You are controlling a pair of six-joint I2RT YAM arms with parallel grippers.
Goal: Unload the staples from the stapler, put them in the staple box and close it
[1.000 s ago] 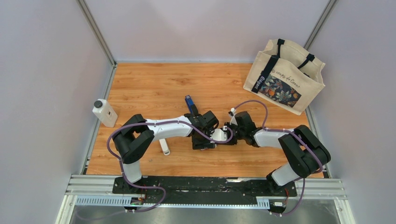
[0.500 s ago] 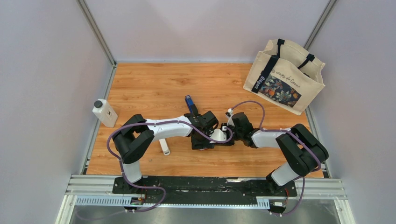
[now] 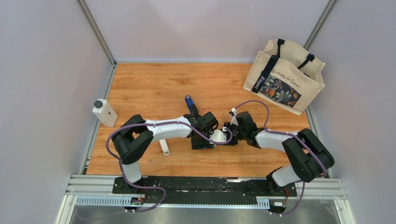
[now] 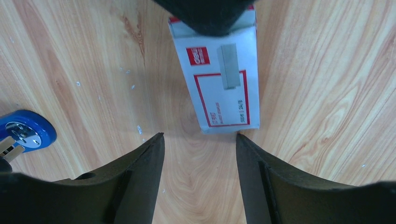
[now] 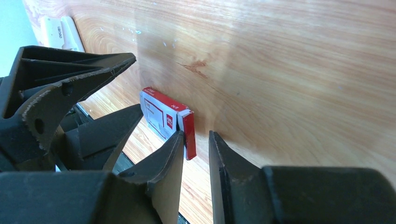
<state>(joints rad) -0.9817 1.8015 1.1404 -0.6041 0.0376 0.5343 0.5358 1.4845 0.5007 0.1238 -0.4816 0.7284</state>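
The left claw (image 4: 198, 136) hangs spread wide over the pale wooden counter (image 4: 317, 70), holding nothing. A flat white cardboard staple box with red lettering (image 4: 220, 84) lies just ahead of its fingertips, lined up with the gap between them. The right claw (image 5: 196, 134) faces it from the box's far end. Its fingers are drawn narrow, with a slit of counter showing between them, and the box's red end flap sits right at the tips; no grip on it is evident. The small blue stapler with a metal rivet (image 4: 24, 132) lies on the counter off to the left claw's left side, apart from both claws and untouched. As I judge it, the unloading proper has not begun, and the work in hand concerns the box, perhaps readying it to take the staples. The next move calls for both claws to stay at the box while the right one draws back a little.
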